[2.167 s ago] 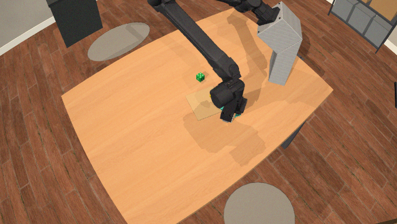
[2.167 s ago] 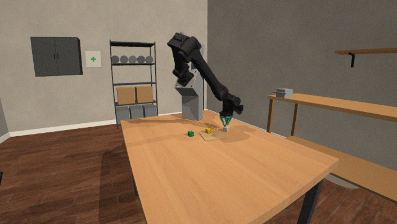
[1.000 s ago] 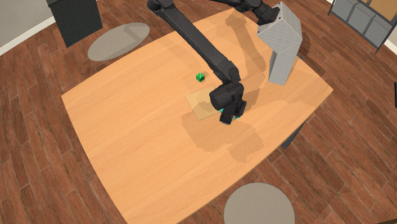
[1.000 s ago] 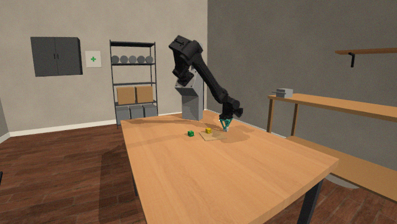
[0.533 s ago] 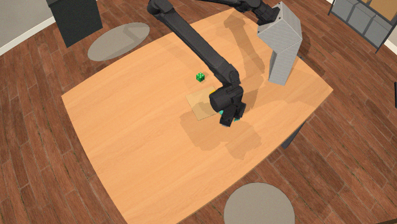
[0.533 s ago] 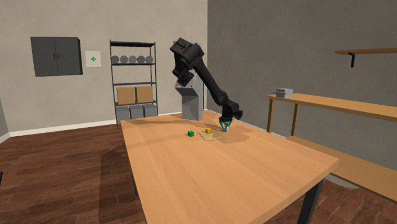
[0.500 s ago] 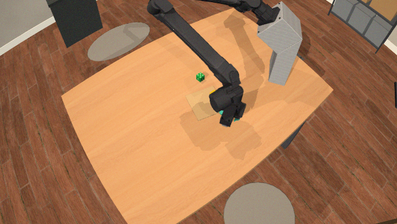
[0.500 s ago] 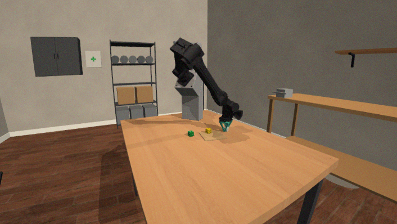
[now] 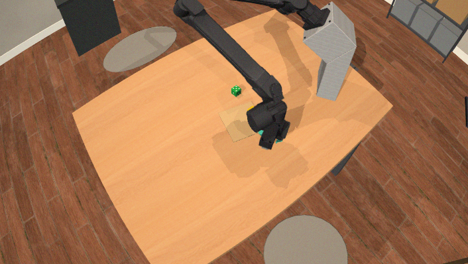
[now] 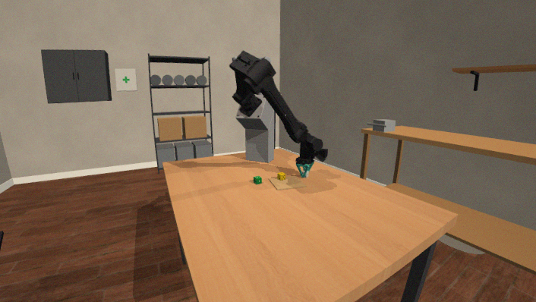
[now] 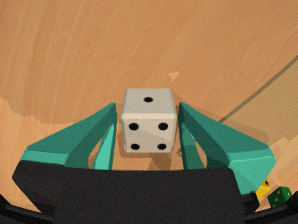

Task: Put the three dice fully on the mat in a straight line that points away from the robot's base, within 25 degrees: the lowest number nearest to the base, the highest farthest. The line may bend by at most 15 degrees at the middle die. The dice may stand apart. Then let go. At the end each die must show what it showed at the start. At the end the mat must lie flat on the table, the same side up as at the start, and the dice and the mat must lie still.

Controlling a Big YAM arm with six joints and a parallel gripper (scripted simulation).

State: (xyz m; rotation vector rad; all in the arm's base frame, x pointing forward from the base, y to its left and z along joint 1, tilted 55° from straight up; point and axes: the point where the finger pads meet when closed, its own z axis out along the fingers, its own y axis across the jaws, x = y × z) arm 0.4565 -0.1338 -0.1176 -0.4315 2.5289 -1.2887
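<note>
A white die (image 11: 148,120) sits on the bare table, just off the mat. One face shows four pips and the face beyond it shows one. My gripper (image 11: 147,110) stands low over it, one teal finger on each side, partly open and not clamped. The gripper also shows in the overhead view (image 9: 270,140) and the side view (image 10: 304,172), at the mat's edge. The tan mat (image 9: 236,123) lies flat at mid-table. A yellow die (image 10: 282,176) stands on the mat, mostly hidden by my wrist in the overhead view. A green die (image 9: 236,91) sits on the table beyond the mat.
The grey base pedestal (image 9: 331,56) stands at the table's far end. A shelf rack (image 10: 180,110) stands by the back wall and a long side bench (image 10: 455,142) by the right wall. Round grey pads (image 9: 305,240) lie on the floor.
</note>
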